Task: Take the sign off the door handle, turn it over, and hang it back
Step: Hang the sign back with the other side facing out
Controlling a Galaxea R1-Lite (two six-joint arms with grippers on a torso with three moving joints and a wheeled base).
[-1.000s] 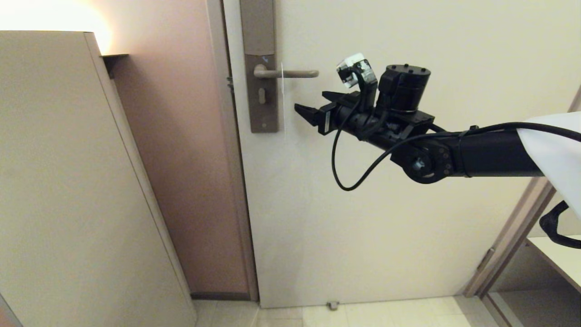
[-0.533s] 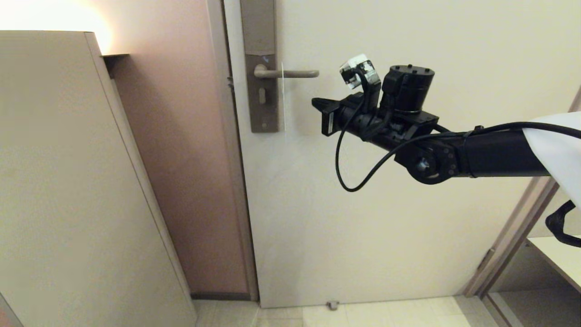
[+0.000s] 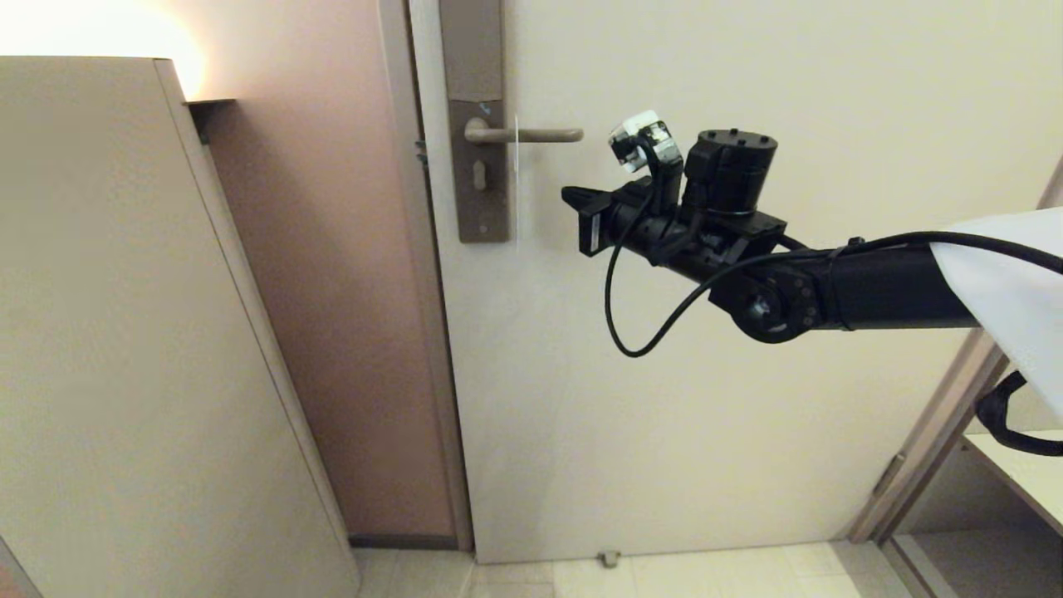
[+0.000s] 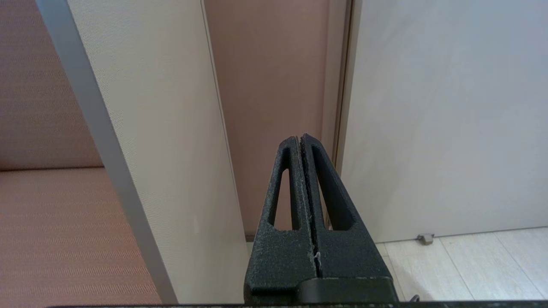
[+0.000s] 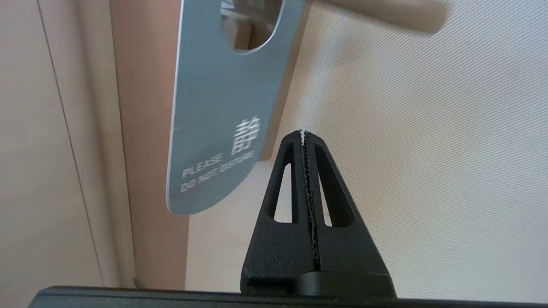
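Note:
The sign point(image 3: 516, 183) hangs on the door handle point(image 3: 531, 134), edge-on in the head view as a thin white line beside the brownish backplate point(image 3: 482, 166). In the right wrist view the sign point(image 5: 222, 107) shows its blue face with white "PLEASE DO NOT DISTURB", and the door handle point(image 5: 385, 13) passes through its hole. My right gripper point(image 3: 569, 198) points at the sign from the right, just below handle height, a short gap away. The right gripper point(image 5: 303, 133) is shut on nothing. My left gripper point(image 4: 301, 137) is shut and empty, parked low and facing the door's foot.
The cream door point(image 3: 747, 415) fills the middle and right. A tall beige cabinet panel point(image 3: 124, 332) stands at the left, with a pinkish wall point(image 3: 332, 291) between them. A small door stop point(image 3: 609, 556) sits at the floor. A shelf point(image 3: 1021, 473) shows at the lower right.
My right gripper has gone from open to shut with nothing in it. Its tips now stand slightly farther right of the sign. The sign still hangs on the handle.

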